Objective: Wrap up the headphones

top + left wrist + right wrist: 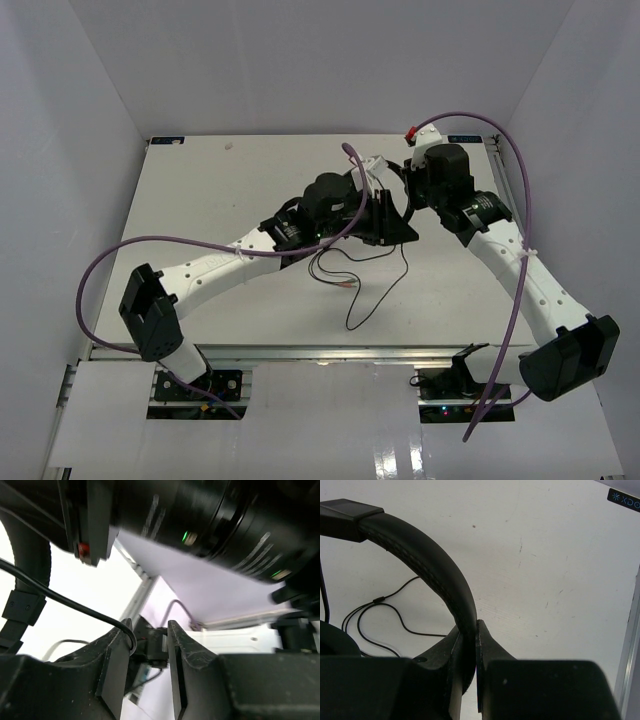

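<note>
Arms (pixel 215 265) reach inward; right end effector (pixel 468 630) clamps headphones (pixel 427 555).

The headphones (pixel 427 562) have a headband of matt black, finely grained, stitched leatherlike padding and a thin smooth dark cable (pixel 395 615), the table (pixel 555 555) under the headphones is matt white and faintly scuffed, and the left gripper (pixel 148 635) has fingers (pixel 192 665) of scratched, dusty black plastic.

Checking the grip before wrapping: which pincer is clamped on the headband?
The right pincer: its jaws pinch the headphones' headband. The left pincer stands open, jaws apart.
</note>
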Controlling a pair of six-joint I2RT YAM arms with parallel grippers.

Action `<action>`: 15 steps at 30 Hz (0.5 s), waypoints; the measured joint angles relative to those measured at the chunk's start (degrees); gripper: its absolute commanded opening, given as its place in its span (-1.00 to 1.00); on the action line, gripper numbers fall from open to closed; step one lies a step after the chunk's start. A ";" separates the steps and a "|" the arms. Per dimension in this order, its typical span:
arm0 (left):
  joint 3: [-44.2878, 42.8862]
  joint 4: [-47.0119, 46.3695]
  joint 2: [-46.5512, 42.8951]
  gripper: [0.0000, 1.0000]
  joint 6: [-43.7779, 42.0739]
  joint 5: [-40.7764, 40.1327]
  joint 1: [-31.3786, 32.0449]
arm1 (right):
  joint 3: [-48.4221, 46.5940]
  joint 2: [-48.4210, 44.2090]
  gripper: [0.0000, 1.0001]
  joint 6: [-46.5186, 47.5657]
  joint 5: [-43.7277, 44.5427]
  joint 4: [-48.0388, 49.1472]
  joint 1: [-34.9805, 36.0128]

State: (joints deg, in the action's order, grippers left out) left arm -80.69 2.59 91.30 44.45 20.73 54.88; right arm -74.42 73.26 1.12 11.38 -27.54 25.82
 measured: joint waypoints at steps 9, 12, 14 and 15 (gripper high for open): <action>15.27 -15.08 -1.79 -0.05 -13.01 -13.31 10.17 | -1.09 0.30 -0.85 -4.17 -2.64 -1.36 -1.77; 26.02 -27.81 -2.27 -0.05 -18.58 -17.44 12.92 | -1.25 0.27 -0.85 -4.90 -3.68 -1.50 -2.31; 30.74 -36.23 -0.49 -0.05 -22.29 -19.39 14.06 | -1.25 0.26 -0.85 -5.39 -4.45 -1.54 -2.59; 32.07 -40.45 1.19 -0.05 -23.97 -20.13 14.33 | -1.25 0.23 -0.85 -5.48 -4.81 -1.54 -2.74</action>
State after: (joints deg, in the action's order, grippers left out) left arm -48.62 -37.86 92.49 20.48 0.59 69.21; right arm -75.68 73.49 -4.36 6.57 -29.08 23.08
